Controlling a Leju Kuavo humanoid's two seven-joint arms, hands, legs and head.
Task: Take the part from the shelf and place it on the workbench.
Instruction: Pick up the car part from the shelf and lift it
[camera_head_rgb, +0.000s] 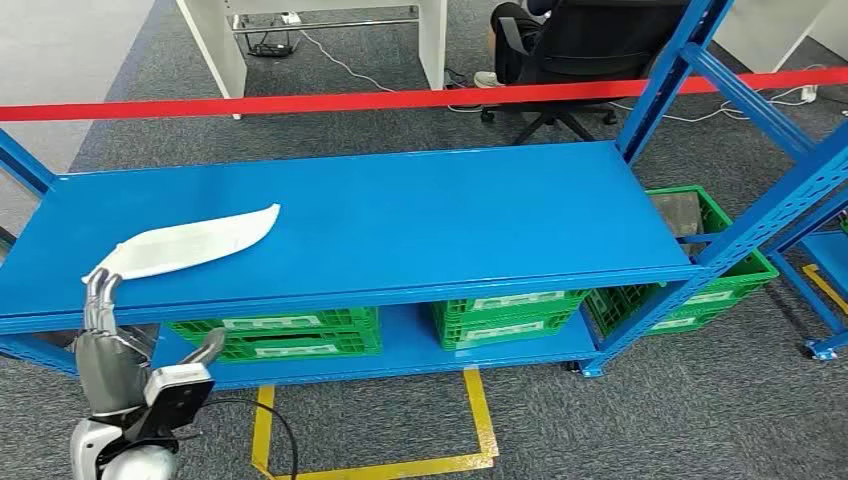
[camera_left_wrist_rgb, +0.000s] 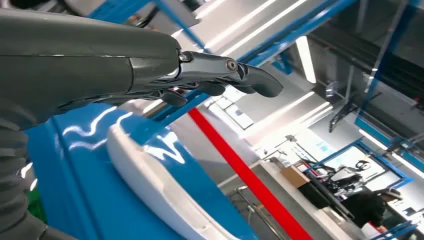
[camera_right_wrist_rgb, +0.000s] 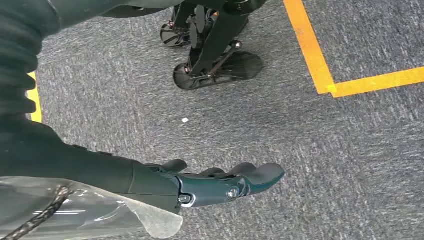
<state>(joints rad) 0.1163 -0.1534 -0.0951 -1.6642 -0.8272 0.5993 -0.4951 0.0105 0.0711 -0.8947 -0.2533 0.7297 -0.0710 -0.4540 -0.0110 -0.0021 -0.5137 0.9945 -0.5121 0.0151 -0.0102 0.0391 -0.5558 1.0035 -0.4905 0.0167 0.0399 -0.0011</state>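
The part (camera_head_rgb: 190, 243) is a long, white, curved piece lying flat on the left of the blue shelf top (camera_head_rgb: 420, 215). My left hand (camera_head_rgb: 105, 340) is raised in front of the shelf's front edge. Its fingers (camera_head_rgb: 100, 292) point up, just below the part's near end, and I cannot tell whether they touch it. In the left wrist view the hand (camera_left_wrist_rgb: 215, 75) is stretched out, empty, above the part (camera_left_wrist_rgb: 155, 185). My right hand (camera_right_wrist_rgb: 220, 182) hangs over the grey carpet with its fingers extended and nothing in them.
Green crates (camera_head_rgb: 280, 335) stand on the lower shelf level, with another (camera_head_rgb: 700, 270) to the right outside the frame. Blue uprights (camera_head_rgb: 665, 75) rise at the right. A red barrier tape (camera_head_rgb: 400, 100) runs behind the shelf, and a person sits in a chair (camera_head_rgb: 580, 50) beyond it. Yellow floor tape (camera_head_rgb: 480, 420) marks the carpet.
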